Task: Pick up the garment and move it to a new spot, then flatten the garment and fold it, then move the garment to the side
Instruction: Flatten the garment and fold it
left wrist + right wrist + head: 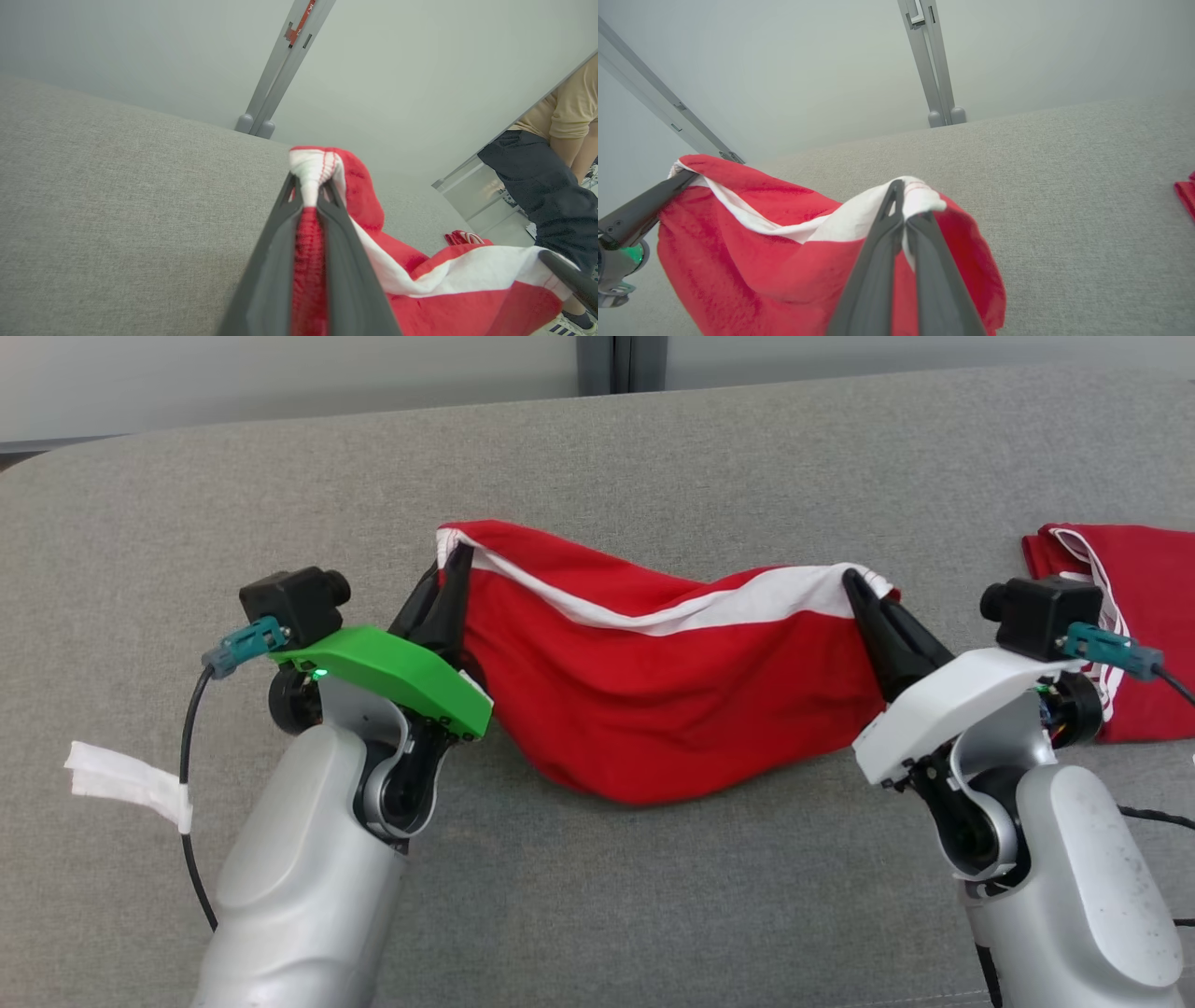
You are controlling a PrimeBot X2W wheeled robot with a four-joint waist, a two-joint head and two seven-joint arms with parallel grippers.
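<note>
Left end effector [455, 565] and right end effector [854, 583] are each pinching one end of the red garment [653, 709] by its white band [728, 607], so it's sagging between them over the grey surface [597, 915].

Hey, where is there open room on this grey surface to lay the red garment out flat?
The grey surface is bare behind the held garment up to its far edge, and left of the left gripper. Right of the right gripper it is crowded: a second red garment lies there.

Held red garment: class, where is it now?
Head view, centre: the red garment hangs stretched between the fingers of the left gripper and right gripper, over the grey surface.
</note>
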